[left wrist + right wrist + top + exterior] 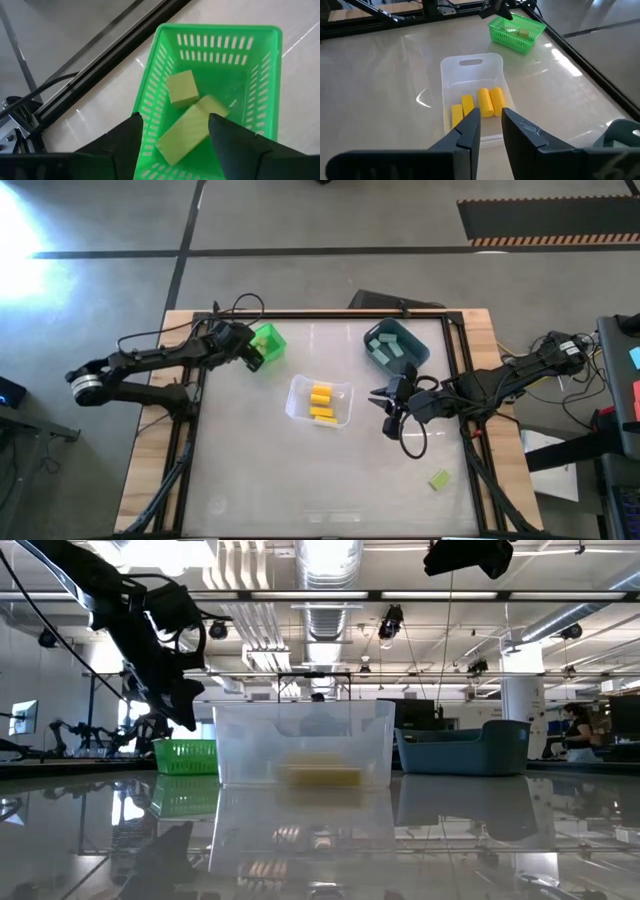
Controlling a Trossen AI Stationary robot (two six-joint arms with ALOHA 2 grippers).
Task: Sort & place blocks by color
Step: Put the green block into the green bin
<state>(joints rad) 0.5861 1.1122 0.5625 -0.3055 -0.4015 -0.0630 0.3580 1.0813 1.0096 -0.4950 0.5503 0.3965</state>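
- Two dark fingers [227,137] of the left gripper [175,135] stand apart, nothing between them; it hangs over the bright green bin [150,92], at the table's far left.
- Three light green blocks [182,131] lie inside that bin, touching one another: one squarish, two longer ones beside it.
- Right gripper [491,125]: fingers [522,131] apart with only a narrow gap, holding nothing. It sits above the table just right of the clear bin [472,62], pointing toward it.
- Clear bin mid-table holds the yellow blocks [485,101], four visible from the right wrist view, lying side by side on its floor.
- Dark blue-grey bin [395,345] at the far right of the table, behind the right gripper, holds pale teal blocks [385,350]; count unclear.
- One light green block [439,479] lies loose on the glossy tabletop [260,470], near the front right corner, well apart from every bin.
- Low view: green bin, clear bin, blue-grey bin run left to right, left arm [150,630] above the green one.
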